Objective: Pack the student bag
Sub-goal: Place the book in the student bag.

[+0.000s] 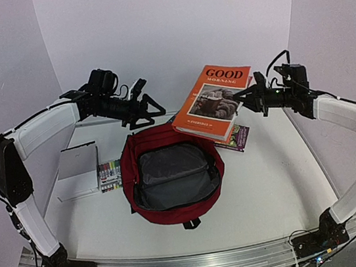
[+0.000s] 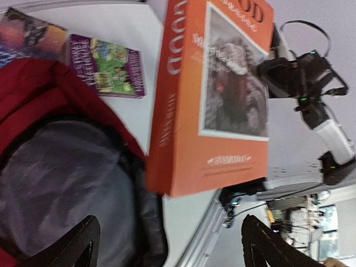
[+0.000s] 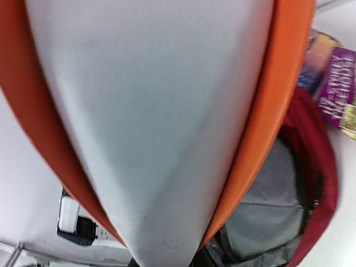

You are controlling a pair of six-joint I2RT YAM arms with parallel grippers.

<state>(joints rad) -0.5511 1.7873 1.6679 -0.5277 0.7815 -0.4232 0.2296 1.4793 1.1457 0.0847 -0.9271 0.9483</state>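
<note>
An orange hardcover book (image 1: pixel 213 102) titled GOOD is hanging tilted above the white table (image 1: pixel 271 180), partly hiding a purple booklet (image 1: pixel 238 137) lying flat. A marker pack (image 1: pixel 109 175) is lying just beside a pale grey notebook (image 1: pixel 77 171) at the table's left

The student bag (image 1: pixel 172 174) is dark red outside with a grey lining. The book (image 1: pixel 216 101) is bright orange, with a white-bordered brownish photo on its cover and pale page edges. The booklet (image 1: pixel 238 137) is purple with a green picture, the markers (image 1: pixel 109 175) are many-coloured, and the pad (image 1: pixel 77 169) and the table (image 1: pixel 272 187) are plain white.
</note>
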